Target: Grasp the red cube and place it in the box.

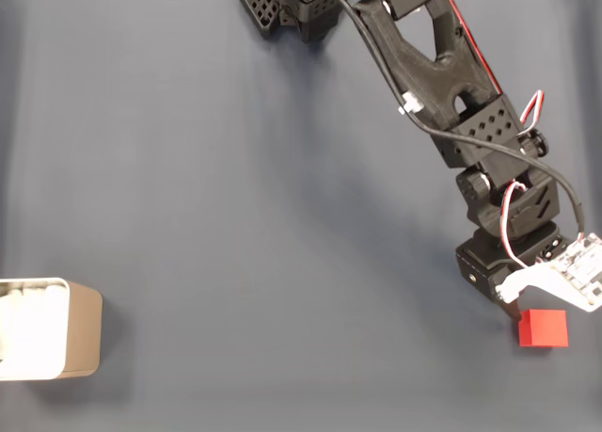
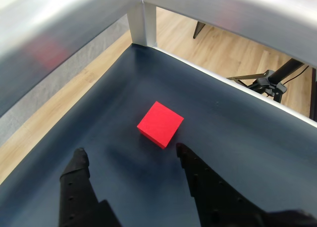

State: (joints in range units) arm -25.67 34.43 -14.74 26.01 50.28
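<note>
– What sits on the bench (image 1: 235, 216)?
– One red cube (image 1: 544, 328) at the fixed view's lower right, one box (image 1: 83, 330) far left, well apart.
– The fingers (image 2: 130, 154)?
– Spread, just short of the cube, nothing between.

No legible txt/labels anywhere, as far as visible.

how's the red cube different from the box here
The red cube is solid bright red; the box is tan outside, white inside and open-topped. The cube is clearly smaller. The cube lies beside the open claw; the box sits far across the mat. Both rest on the dark mat.
</note>
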